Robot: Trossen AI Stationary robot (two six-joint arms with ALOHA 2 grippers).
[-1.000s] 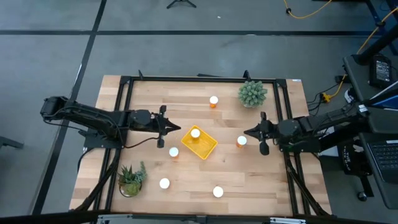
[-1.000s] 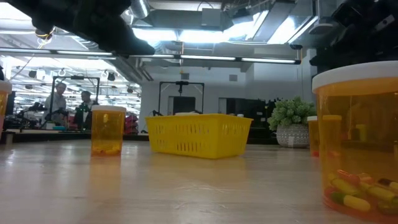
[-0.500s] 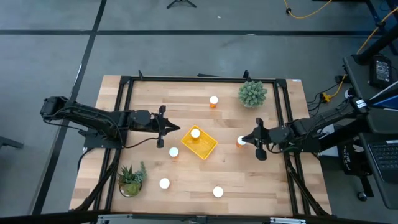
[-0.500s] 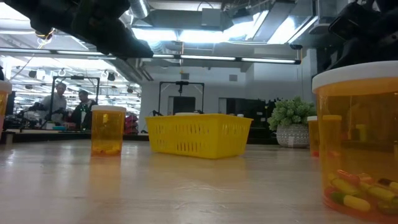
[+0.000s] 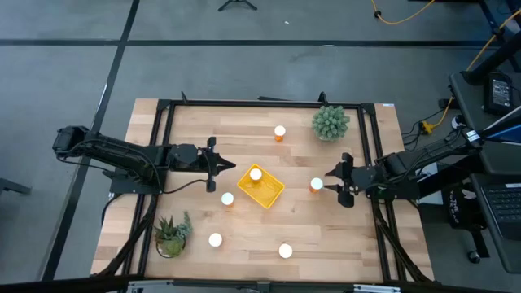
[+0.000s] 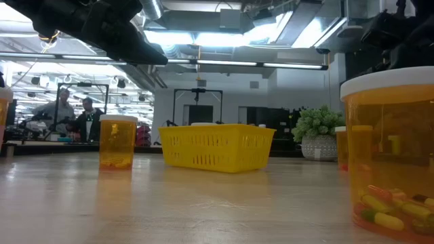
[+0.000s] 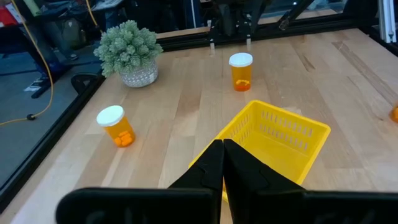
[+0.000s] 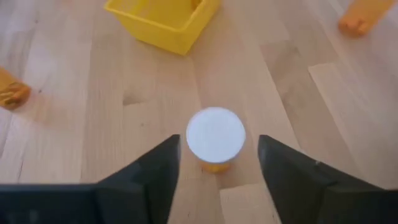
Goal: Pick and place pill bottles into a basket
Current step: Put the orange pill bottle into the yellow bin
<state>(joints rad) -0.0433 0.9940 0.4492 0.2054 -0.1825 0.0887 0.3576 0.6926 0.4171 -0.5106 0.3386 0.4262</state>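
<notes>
The yellow basket (image 5: pixel 265 190) sits mid-table with one pill bottle (image 5: pixel 256 174) standing inside it. Other white-capped orange bottles stand on the wood: one to the basket's right (image 5: pixel 317 185), one at the far side (image 5: pixel 280 131), one at the basket's near-left corner (image 5: pixel 227 198), two by the near edge (image 5: pixel 215 239) (image 5: pixel 285 251). My right gripper (image 5: pixel 329 181) is open and tipped down, its fingers lined up with the right-hand bottle (image 8: pixel 216 135) but not yet around it. My left gripper (image 5: pixel 230 167) waits shut, just left of the basket (image 7: pixel 273 140).
A round potted plant (image 5: pixel 330 122) stands at the far right and a spikier one (image 5: pixel 172 234) at the near left. A black frame (image 5: pixel 260 103) runs round the table. People sit in the room beyond the table (image 6: pixel 74 115).
My right gripper has tipped nose-down over the bottle right of the basket and has opened from shut to wide. No bottle has moved, and the basket has stayed in place.
</notes>
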